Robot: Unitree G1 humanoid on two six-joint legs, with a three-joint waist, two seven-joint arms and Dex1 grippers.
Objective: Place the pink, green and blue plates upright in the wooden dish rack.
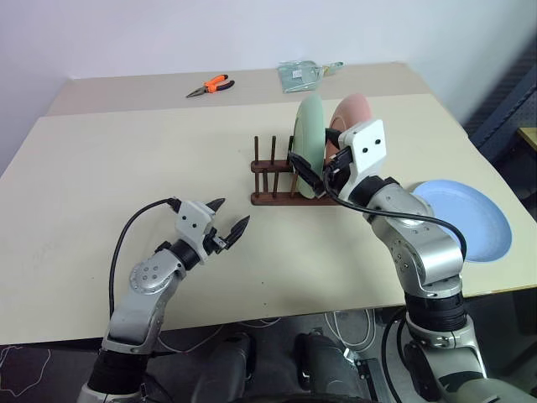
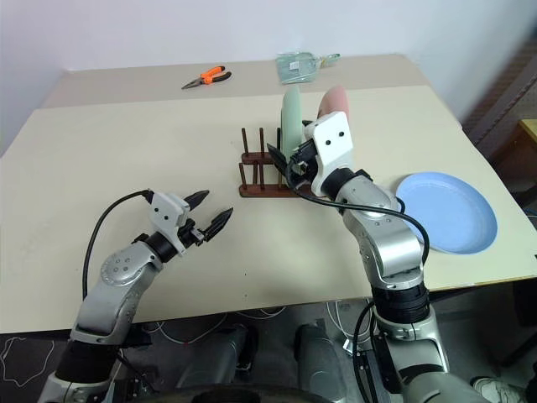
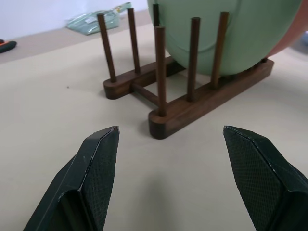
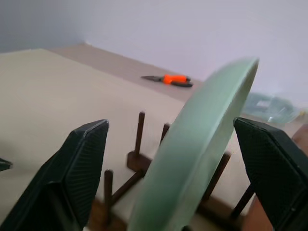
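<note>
Spanning two beige tabletops (image 1: 126, 168), orange pliers (image 1: 211, 85) near white wall (image 1: 168, 34)

No legible text, label, brand, number or sign appears on any surface. The plates, the rack (image 1: 289, 180) and the table (image 1: 126, 168) carry no markings. The packet (image 1: 300, 74) at the far table edge shows no readable print.
</note>
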